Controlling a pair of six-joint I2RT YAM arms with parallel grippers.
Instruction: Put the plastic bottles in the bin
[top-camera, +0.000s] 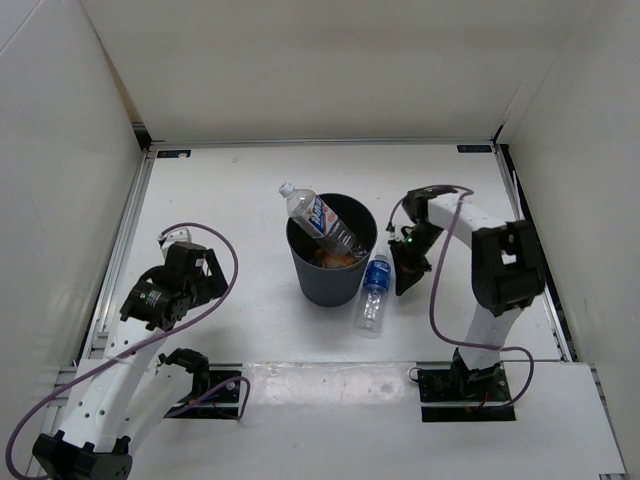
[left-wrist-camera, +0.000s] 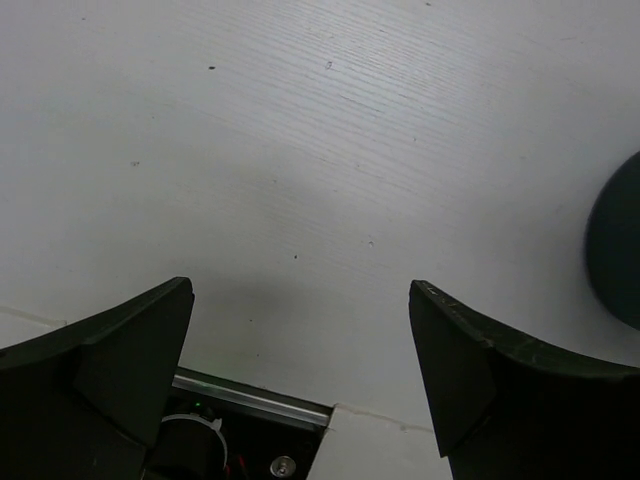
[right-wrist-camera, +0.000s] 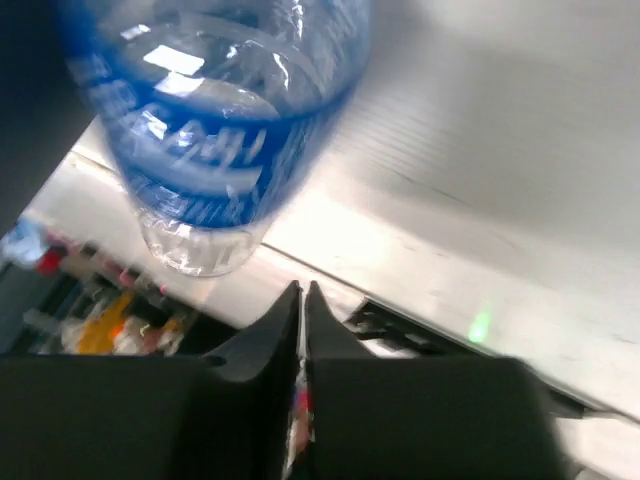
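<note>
White counter (top-camera: 230, 200): clear blue-labelled plastic bottle (top-camera: 375, 292) lies beside dark round bin (top-camera: 320, 285). Likely light, crushable, slick, prone to rolling; pinch mid-label. Right claw (right-wrist-camera: 303, 298) pinched together, empty; left claw (left-wrist-camera: 300, 300) wide, empty.

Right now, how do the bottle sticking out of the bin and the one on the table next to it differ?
The white-and-blue-labelled bottle leans inside the bin, its capped neck past the rim; the blue-labelled bottle lies on the table outside it. The leaning bottle's label is white with blue; the lying one's is plain blue. Both are clear plastic.
</note>
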